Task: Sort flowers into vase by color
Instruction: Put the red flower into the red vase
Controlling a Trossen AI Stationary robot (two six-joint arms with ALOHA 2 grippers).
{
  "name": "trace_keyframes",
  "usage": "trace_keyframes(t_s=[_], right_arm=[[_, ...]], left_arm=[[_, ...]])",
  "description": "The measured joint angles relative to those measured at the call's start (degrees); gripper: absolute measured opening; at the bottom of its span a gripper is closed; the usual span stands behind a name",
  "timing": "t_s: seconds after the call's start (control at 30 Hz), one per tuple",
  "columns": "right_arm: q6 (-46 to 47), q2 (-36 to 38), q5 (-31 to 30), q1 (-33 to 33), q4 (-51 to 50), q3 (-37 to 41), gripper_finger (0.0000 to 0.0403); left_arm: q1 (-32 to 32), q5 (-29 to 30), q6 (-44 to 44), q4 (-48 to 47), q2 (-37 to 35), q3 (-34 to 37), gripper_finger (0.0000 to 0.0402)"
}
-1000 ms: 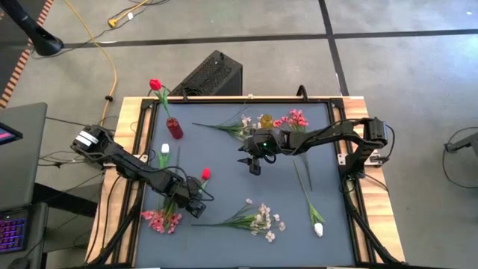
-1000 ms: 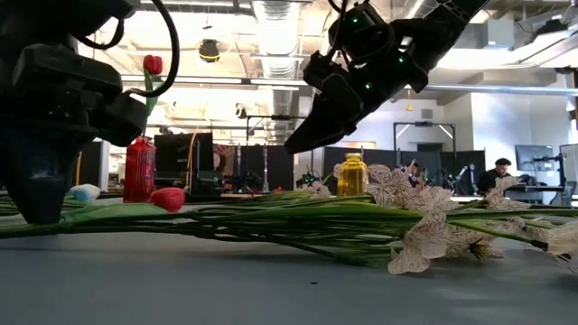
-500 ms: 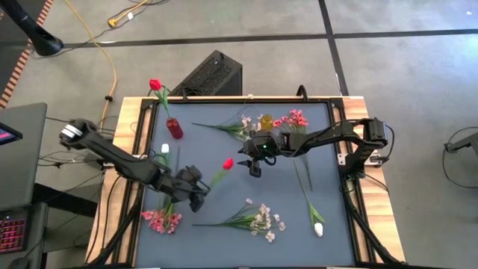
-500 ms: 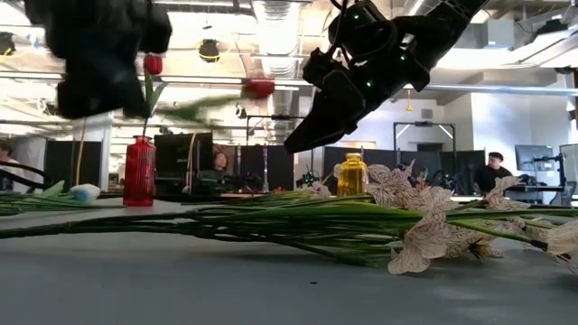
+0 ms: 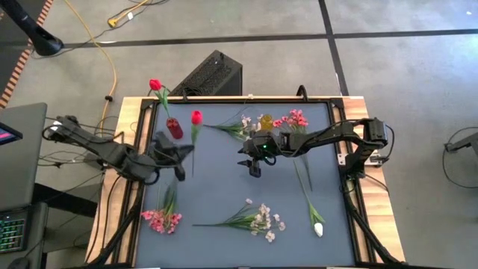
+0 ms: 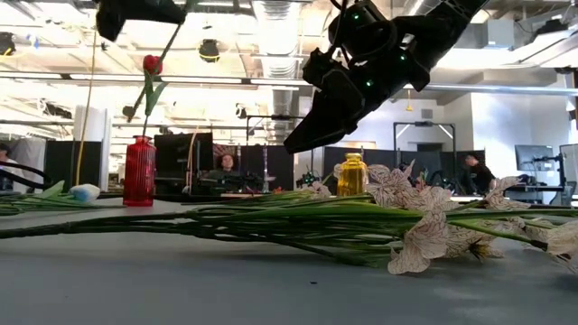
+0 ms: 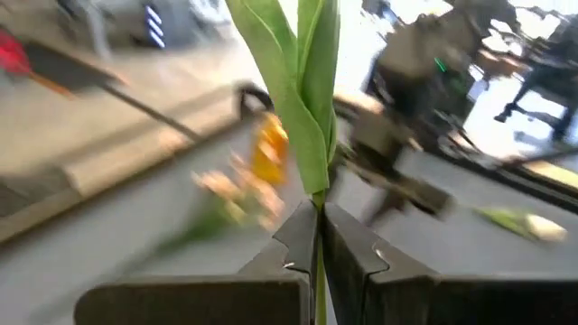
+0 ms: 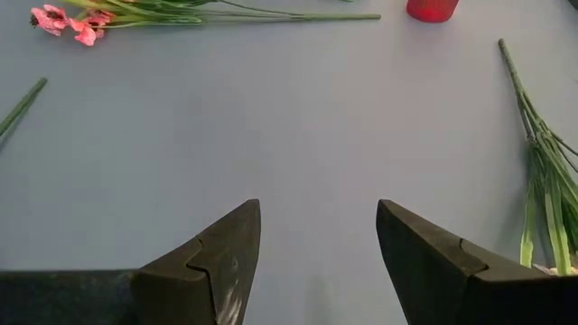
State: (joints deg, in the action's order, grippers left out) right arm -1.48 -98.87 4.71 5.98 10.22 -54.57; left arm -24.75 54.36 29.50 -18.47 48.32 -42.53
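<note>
My left gripper (image 5: 181, 153) is over the table's left part, just near of the red vase (image 5: 174, 128), and is shut on a red tulip (image 5: 196, 117) whose bud lies beside the vase. The vase stands upright and holds another red tulip (image 5: 154, 84). My right gripper (image 5: 254, 167) is open and hovers above the mat's middle, near the yellow vase (image 5: 266, 121). Pink sprays (image 5: 163, 219) (image 5: 296, 118), pale sprays (image 5: 263, 220) (image 5: 237, 125) and a white tulip (image 5: 317, 228) lie flat on the mat. My left gripper pinches the red tulip's green stem (image 7: 317, 200) between its two fingers, just below the leaves (image 7: 307, 90). The flower is lifted clear of the table. In the high view the stem runs near to far, its bud toward the far edge.
A white bud (image 6: 86, 191) lies on the mat near the red vase (image 6: 138, 170). A black box (image 5: 213, 75) sits on the floor beyond the table's far edge. The wooden frame (image 5: 127, 202) borders the blue mat. Bare mat (image 5: 224, 187) shows between the two grippers.
My left gripper has risen from the mat's near-left part with the red tulip and moved toward the far-left, toward the red vase. The tulip, lying on the mat a second ago, is now lifted clear, and its bud has swung over beside the vase.
</note>
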Motion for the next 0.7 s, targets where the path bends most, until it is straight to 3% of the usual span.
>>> trace_keyframes(t_s=[0.27, 0.43, 0.57, 0.7], right_arm=[[-0.12, 0.0, -0.01, 0.02, 0.07, 0.0, 0.0249], [-0.33, 0.0, 0.0, 0.04, 0.09, 0.0, 0.0249], [-0.33, 0.0, 0.0, 0.07, 0.07, 0.0, 0.0249], [-0.35, 0.0, -0.01, 0.0, 0.02, 0.0, 0.0249]], left_arm=[[1.86, 8.7, -10.37, 0.0, -4.44, -0.02, 0.0], [6.38, 6.66, -16.08, 2.61, -5.59, -0.02, 0.0], [9.51, 1.98, -25.71, 9.55, -6.77, -0.02, 0.0], [11.81, 1.51, -32.76, 12.8, -8.72, -0.02, 0.0]])
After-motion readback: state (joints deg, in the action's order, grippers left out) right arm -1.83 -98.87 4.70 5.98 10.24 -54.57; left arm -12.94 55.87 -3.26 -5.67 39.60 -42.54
